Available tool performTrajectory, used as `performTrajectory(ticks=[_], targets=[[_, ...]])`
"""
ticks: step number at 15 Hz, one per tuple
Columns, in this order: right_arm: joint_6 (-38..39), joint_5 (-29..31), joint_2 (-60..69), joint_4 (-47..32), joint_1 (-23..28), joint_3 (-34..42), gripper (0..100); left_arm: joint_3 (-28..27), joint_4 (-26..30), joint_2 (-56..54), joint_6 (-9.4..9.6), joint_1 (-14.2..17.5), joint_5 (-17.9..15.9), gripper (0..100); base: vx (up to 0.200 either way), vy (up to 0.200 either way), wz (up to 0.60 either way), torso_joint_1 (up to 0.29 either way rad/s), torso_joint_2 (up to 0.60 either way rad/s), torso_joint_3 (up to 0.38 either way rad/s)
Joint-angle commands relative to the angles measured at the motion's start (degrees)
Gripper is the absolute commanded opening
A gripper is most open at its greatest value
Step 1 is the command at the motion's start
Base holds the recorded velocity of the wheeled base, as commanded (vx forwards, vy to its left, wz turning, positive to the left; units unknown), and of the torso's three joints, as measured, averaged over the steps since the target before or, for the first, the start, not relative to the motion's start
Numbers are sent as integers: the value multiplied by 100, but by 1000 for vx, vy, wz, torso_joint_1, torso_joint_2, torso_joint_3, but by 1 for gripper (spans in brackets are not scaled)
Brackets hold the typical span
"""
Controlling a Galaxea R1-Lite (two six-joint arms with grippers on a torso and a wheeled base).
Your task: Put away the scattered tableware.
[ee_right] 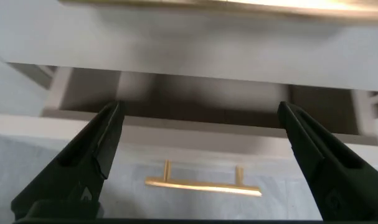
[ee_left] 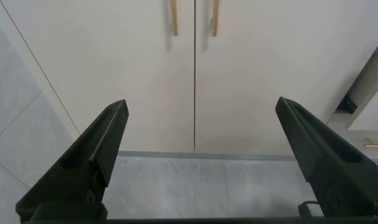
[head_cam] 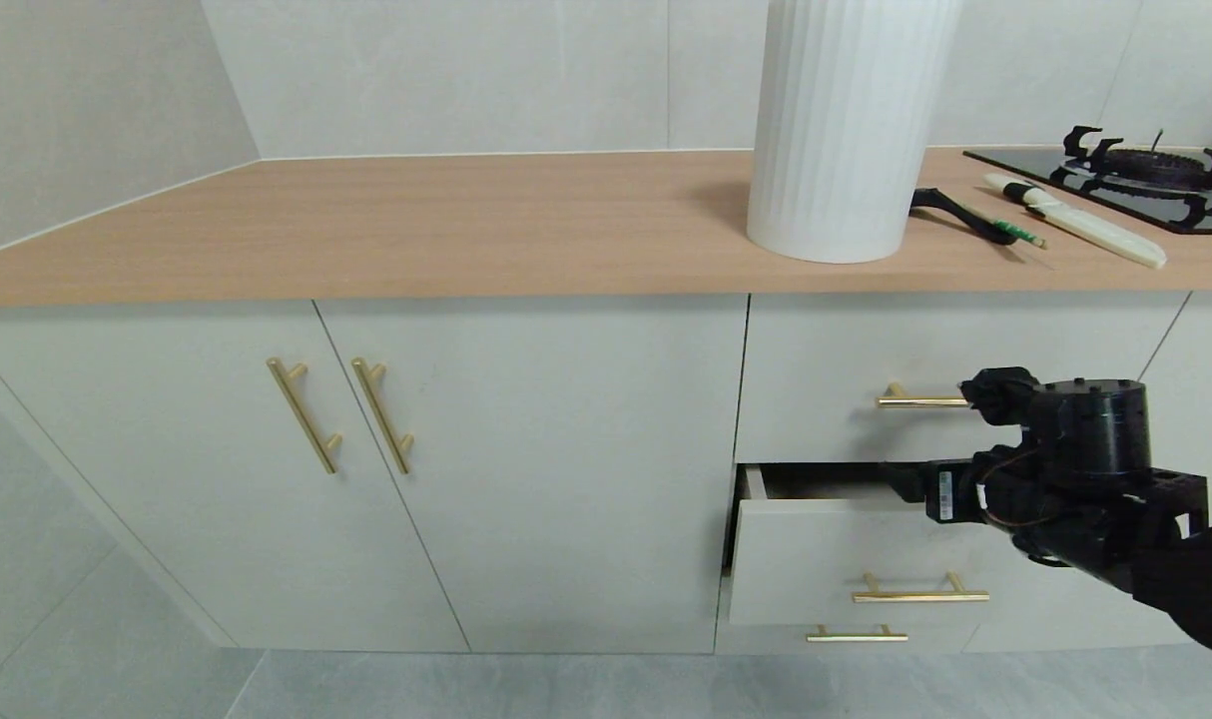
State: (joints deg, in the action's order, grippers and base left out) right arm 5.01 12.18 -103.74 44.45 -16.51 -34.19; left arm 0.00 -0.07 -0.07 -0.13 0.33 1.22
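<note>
Scattered tableware lies on the wooden counter (head_cam: 416, 220) at the right: a black-handled utensil (head_cam: 957, 216), a thin green piece (head_cam: 1017, 234) and a long white knife-like piece (head_cam: 1077, 232). Below them the middle drawer (head_cam: 826, 559) stands pulled partly out, its inside dark. My right gripper (head_cam: 901, 481) hovers at the drawer's top gap; in the right wrist view it (ee_right: 198, 112) is open and holds nothing, facing the drawer opening (ee_right: 201, 99) above the brass handle (ee_right: 204, 185). My left gripper (ee_left: 201, 109) is open with nothing in it, low before the cabinet doors (ee_left: 195, 74).
A tall white ribbed vessel (head_cam: 846, 120) stands on the counter beside the utensils. A black gas hob (head_cam: 1145, 175) is at the far right. Brass handles sit on the top drawer (head_cam: 920, 401), the bottom drawer (head_cam: 856, 634) and the double doors (head_cam: 341, 414). Grey tiled floor lies below.
</note>
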Motion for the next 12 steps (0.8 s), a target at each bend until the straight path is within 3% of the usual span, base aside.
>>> performTrajectory(ticks=[1,7,12], targets=[[18,30,-533,170,-2,1,100,0,-1,7,-4,2,1,100,0,0,0,0,0,0],[18,39,-639,257,25,-26,100,0,-1,7,-4,2,10,100,0,0,0,0,0,0],[70,197,-1060,785,148,-35,100,0,-1,7,-4,2,1,100,0,0,0,0,0,0]])
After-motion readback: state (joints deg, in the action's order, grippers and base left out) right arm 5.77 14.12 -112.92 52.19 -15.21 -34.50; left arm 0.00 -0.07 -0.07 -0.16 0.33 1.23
